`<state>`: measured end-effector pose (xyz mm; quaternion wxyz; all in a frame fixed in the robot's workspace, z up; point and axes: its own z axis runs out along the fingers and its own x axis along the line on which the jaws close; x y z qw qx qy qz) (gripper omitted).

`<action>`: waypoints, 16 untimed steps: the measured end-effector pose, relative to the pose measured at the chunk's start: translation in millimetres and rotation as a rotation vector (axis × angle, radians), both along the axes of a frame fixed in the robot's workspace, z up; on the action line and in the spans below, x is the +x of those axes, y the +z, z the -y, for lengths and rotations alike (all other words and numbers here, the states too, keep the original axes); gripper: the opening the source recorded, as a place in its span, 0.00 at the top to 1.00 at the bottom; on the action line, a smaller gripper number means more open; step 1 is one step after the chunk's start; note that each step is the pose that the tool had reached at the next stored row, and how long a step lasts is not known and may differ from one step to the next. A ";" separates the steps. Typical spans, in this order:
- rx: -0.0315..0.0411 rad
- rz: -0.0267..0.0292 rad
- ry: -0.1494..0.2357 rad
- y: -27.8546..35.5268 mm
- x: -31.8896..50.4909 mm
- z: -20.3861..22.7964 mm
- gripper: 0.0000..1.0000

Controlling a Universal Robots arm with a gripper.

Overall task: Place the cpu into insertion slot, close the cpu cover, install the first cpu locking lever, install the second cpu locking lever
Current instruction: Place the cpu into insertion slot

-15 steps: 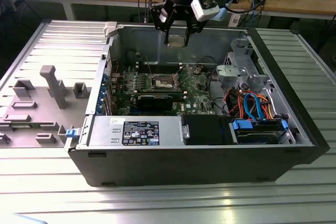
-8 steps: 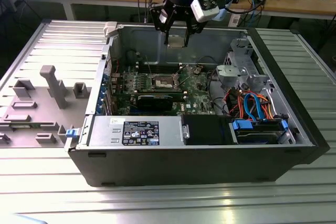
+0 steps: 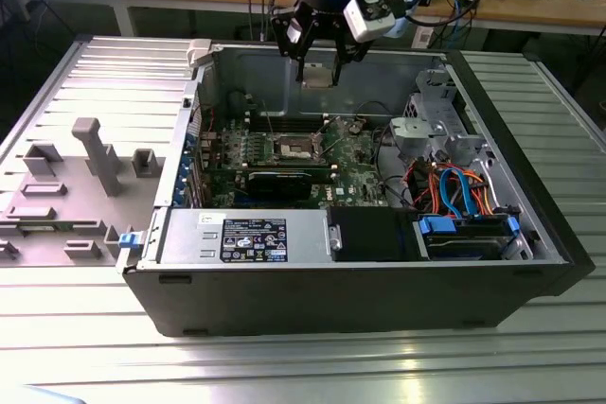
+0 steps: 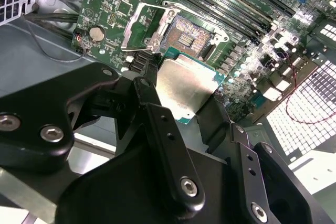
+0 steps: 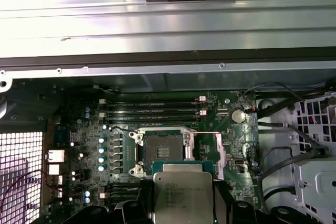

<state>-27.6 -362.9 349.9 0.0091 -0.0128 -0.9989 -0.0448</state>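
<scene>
My gripper (image 3: 319, 70) hangs over the open computer case, in front of the back wall, shut on the cpu (image 3: 319, 78). In both wrist views the cpu (image 4: 184, 85) (image 5: 182, 192) is a flat silvery square on a green carrier, pinched between the black fingers (image 4: 152, 103). The insertion slot (image 5: 163, 150) (image 4: 188, 34) lies uncovered on the green motherboard below, its dark centre showing. It sits mid-board in the exterior view as the insertion slot (image 3: 294, 149). The cpu cover (image 4: 143, 29) (image 5: 219, 153) is swung open beside the slot. The cpu is well above the slot and apart from it.
Long memory slots (image 5: 152, 111) run beside the socket. A power supply (image 3: 246, 237) lines the case's near side. A drive cage with blue and orange cables (image 3: 459, 198) stands at the exterior view's right. Grey fixtures (image 3: 95, 153) stand left of the case.
</scene>
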 end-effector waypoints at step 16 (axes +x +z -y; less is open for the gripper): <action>-0.0001 0.0000 0.000 -3.7 0.0 0.2 0.45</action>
